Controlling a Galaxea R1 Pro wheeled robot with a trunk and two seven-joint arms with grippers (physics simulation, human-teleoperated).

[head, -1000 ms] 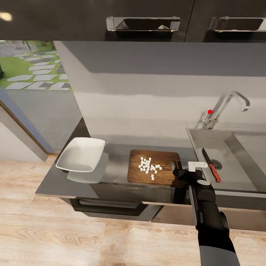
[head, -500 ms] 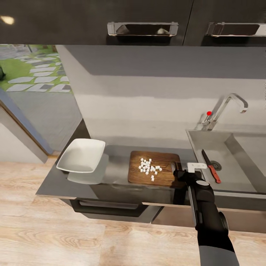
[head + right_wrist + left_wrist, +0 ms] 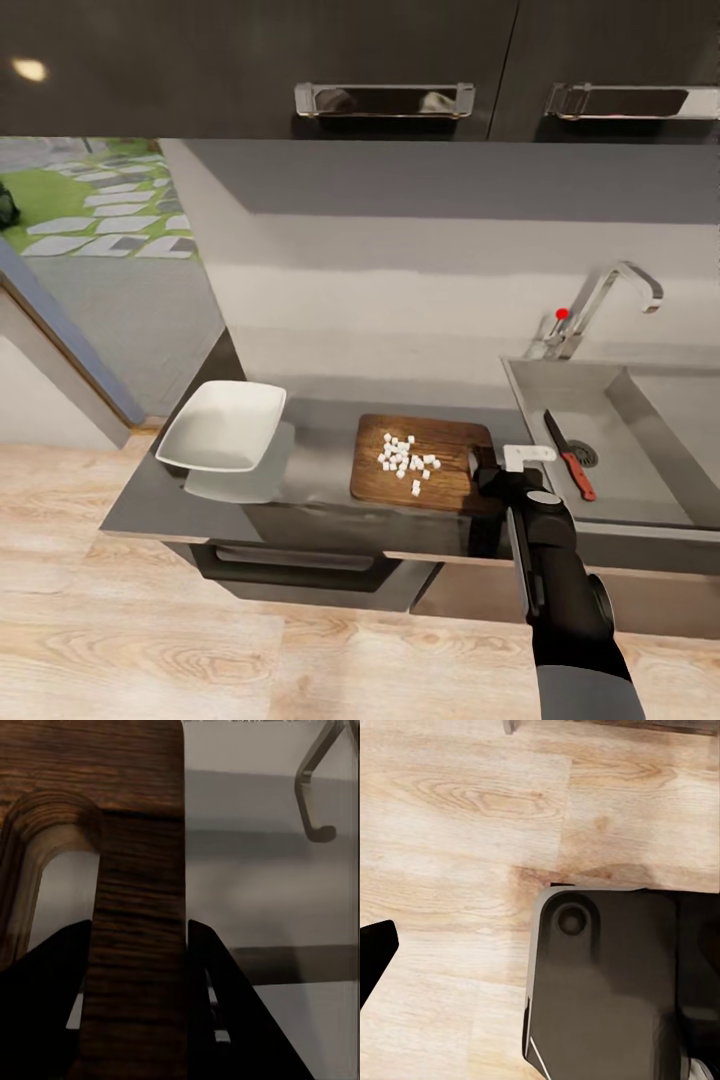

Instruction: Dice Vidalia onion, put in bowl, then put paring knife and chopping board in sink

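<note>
Head view: the right pincer (image 3: 487,470) is at the handle end of the chopping board (image 3: 425,462) on the table (image 3: 320,440); pale diced onion (image 3: 406,462) lies on the board; white bowl (image 3: 222,428) is at the left, paring knife (image 3: 570,456) in the sink (image 3: 640,420).
Right wrist view: the fingers (image 3: 45,997) seem closed on the dark grained handle bar.
Left wrist view: wood floor (image 3: 450,817); left pincer state I cannot tell.
Advice: lift level, tip slowly over the bowl.

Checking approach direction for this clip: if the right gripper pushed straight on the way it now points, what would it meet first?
The right gripper already has the dark brown wooden chopping board's handle bar between its fingers. Straight on, it would likely push along the handle bar, towards the grey wall; depth is unclear.
</note>
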